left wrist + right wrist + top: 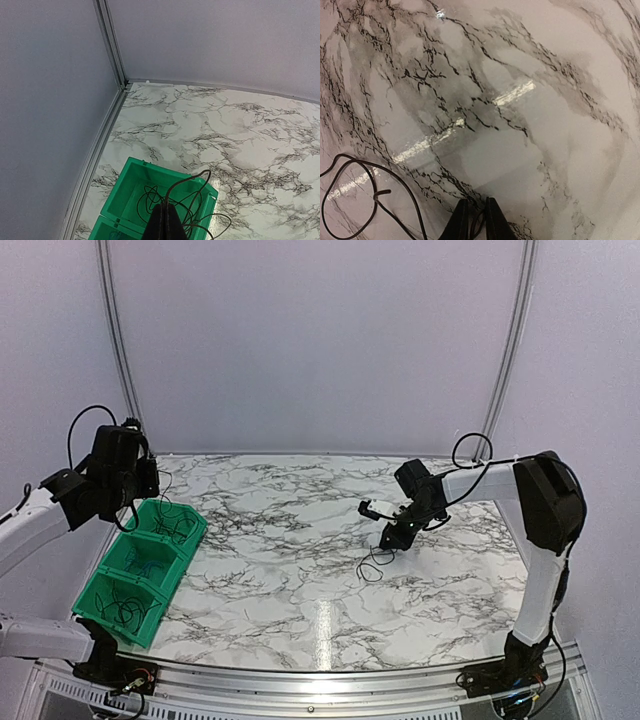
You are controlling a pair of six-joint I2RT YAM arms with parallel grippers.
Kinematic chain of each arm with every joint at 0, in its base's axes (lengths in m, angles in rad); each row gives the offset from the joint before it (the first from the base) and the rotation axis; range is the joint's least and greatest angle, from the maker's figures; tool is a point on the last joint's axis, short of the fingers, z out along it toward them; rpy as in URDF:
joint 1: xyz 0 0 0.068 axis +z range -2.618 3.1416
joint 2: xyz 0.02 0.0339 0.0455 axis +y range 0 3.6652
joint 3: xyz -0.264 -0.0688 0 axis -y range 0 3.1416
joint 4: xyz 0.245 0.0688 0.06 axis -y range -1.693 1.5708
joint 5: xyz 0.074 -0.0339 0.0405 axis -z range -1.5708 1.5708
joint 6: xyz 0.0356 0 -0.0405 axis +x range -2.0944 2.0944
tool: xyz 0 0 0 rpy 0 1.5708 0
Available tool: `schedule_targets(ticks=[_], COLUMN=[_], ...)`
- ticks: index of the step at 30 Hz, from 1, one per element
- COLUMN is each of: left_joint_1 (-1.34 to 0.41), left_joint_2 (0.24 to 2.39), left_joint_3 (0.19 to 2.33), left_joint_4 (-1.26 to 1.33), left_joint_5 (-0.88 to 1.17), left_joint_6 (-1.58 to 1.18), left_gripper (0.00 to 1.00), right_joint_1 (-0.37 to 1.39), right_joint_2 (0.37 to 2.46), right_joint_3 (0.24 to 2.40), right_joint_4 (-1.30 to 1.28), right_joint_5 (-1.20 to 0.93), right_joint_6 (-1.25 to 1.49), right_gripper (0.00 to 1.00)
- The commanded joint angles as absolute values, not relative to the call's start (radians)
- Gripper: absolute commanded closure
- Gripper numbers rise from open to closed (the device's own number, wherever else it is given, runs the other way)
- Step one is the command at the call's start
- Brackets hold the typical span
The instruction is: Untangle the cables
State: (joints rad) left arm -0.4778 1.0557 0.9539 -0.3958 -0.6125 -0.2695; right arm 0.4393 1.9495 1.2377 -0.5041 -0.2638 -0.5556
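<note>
Left gripper [164,206] clamped a cable [202,173] above the bin [120,197] near the table's [300,540] left edge. Right gripper [475,210] sat part-open around a second cable [380,192] low over open mid-table.

Bright, even light; glare streaks the tabletop [515,92] (wrist views slightly soft).

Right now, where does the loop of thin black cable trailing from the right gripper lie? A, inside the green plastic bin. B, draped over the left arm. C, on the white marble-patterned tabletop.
C: the thin black cable between the right gripper's part-open fingers loops down onto the bare marble-patterned tabletop, far from the green plastic bin.
</note>
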Motion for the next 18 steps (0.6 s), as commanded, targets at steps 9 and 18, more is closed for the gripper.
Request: schedule_targets(ticks=[9, 18], left_joint_1=[-0.342, -0.291], left_joint_2=[1.128, 1.163], left_joint_3=[1.003, 0.906], left_joint_4=[-0.285, -0.290], left_joint_5=[-0.513, -0.539], left_joint_6=[-0.205, -0.250], left_gripper=[1.00, 1.00], right_joint_1=[0.434, 0.434], right_joint_2=[2.005, 2.009], right_joint_3=[1.215, 1.218], right_joint_4=[-0.594, -0.602], right_joint_5=[-0.172, -0.173], right_joint_6=[-0.568, -0.569], right_gripper=[0.86, 0.86])
